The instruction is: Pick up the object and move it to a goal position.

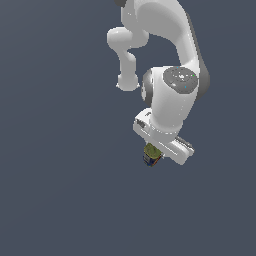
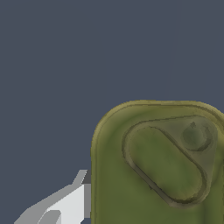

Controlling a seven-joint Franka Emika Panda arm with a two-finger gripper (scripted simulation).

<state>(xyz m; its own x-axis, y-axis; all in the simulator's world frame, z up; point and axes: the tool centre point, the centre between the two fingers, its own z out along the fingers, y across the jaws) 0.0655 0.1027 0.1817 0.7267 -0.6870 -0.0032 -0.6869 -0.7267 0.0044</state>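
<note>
Box [image 1: 151, 154], just the one, small and rounded, sits tucked under the white gripper [image 1: 156, 156] in the exterior view, poking out below the gripper's body toward that view's left. Its top is olive-green and its lower side is dark blue with a speck of orange-red, though at this size the side markings are too small to read clearly. From the wrist view the box [image 2: 157, 170] fills much of the frame: a dull, mottled olive surface with rounded corners, a raised rim running around the edge, and an embossed rounded-triangle outline holding an elongated oval panel and one small round dimple near a corner. One gripper finger [image 2: 70, 203], pale grey and white with flat, angular faces, shows just beside the box's edge; the other finger is out of sight. The gripper seems closed around the box, with that visible finger right against its side, but the actual contact is not plain to see. Above it rises one arm [image 1: 170, 65], smooth glossy white with bulbous joints, dark grey bands along one side and a grey circular cap on the wrist housing. Everything is set against a flat, even slate-blue surface [image 1: 50, 175] without texture, and whether the box rests on it or hangs clear of it cannot be told.
</note>
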